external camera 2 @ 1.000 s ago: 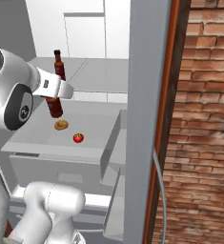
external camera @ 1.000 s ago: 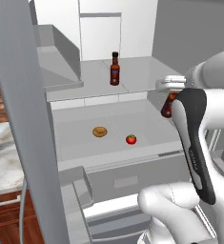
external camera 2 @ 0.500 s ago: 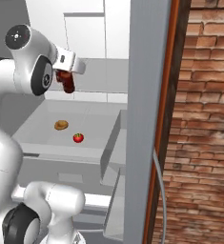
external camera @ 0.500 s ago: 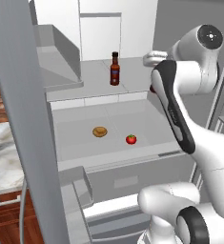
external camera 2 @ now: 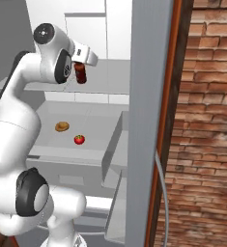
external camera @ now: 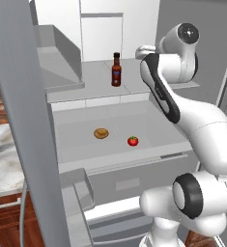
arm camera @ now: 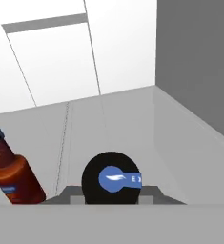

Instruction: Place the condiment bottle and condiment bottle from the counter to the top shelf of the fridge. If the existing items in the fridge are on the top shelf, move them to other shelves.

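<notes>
Compared with half a second ago, the arm is seen folded tighter and nearer the fridge's (external camera: 57,43) upper level, and the carried condiment bottle (external camera 2: 80,73) has been brought over the top shelf (external camera: 134,79). That bottle is pinched between the fingers of the gripper (external camera 2: 81,67); in the hand view its black cap (arm camera: 111,177) is seen from above, close to the camera. A second condiment bottle (external camera: 116,70) is left standing upright on the top shelf, unmoved, and it appears at the left of the hand view. On the deeper lower shelf (external camera: 76,149) the bun-like disc (external camera: 101,133) and the tomato (external camera: 133,141) lie near each other, apart, unchanged.
</notes>
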You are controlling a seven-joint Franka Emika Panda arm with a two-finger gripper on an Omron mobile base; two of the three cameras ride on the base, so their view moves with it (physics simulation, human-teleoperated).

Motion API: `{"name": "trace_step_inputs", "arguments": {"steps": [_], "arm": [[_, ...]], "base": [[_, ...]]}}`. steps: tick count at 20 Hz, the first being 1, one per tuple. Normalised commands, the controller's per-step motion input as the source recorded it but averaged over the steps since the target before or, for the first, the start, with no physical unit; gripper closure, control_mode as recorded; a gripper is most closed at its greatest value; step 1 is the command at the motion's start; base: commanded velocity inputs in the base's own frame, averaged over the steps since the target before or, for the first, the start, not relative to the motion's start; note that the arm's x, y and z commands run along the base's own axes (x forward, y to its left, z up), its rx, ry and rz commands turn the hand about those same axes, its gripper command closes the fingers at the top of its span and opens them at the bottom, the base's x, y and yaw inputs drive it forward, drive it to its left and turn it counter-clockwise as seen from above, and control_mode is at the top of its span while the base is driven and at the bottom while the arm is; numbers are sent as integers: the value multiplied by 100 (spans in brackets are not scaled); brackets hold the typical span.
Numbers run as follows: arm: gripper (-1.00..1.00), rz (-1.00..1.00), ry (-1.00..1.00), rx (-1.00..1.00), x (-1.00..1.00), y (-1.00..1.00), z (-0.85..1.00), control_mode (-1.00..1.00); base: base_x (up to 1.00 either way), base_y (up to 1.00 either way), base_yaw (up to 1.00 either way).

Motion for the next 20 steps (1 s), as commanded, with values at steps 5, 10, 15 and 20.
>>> {"name": "trace_step_inputs", "arguments": {"steps": [5,10,15,20], "arm": [[100,0,1,0,59,-10,-16,-100],[100,0,5,-5,6,-12,-41,-100],[100,0,2,-5,4,-3,-31,-100],[100,0,0,-1,21,0,-12,-100]], "base": [[0,0,0],[0,0,0],[0,0,0],[0,0,0]]}}
